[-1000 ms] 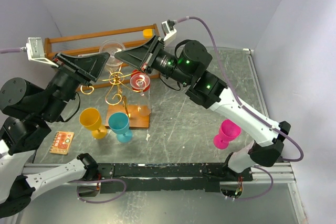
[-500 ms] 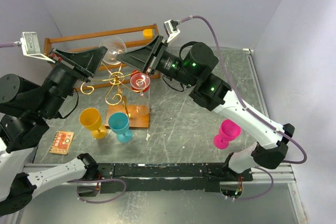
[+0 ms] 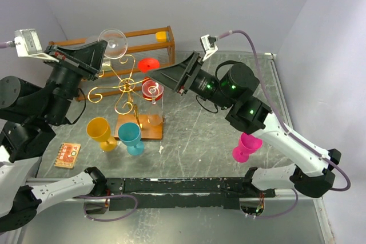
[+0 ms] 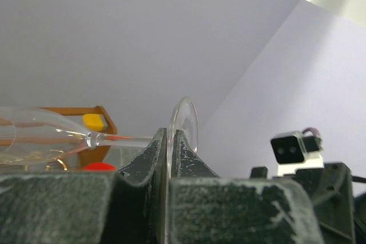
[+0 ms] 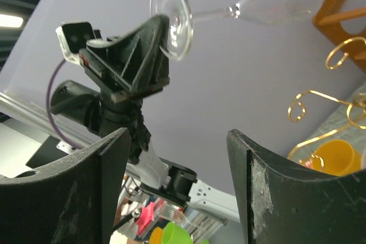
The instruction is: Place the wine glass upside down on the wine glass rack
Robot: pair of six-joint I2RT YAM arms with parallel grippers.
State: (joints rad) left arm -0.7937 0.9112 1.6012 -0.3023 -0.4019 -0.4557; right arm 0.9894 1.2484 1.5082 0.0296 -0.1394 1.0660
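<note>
The left gripper is clamped tight on the foot of the clear glass, holding it sideways in the air above the rack's far-left side. The right gripper gapes wide, empty, well apart. Hanging is not yet done: next, I judge, tip the bowl down and slide the stem into a free scroll.

Count: one rack, one crate, two clear glasses, four coloured: red at the rack, three on the worktop.

The raised left hand pinches closed; the right hand gapes wide.
</note>
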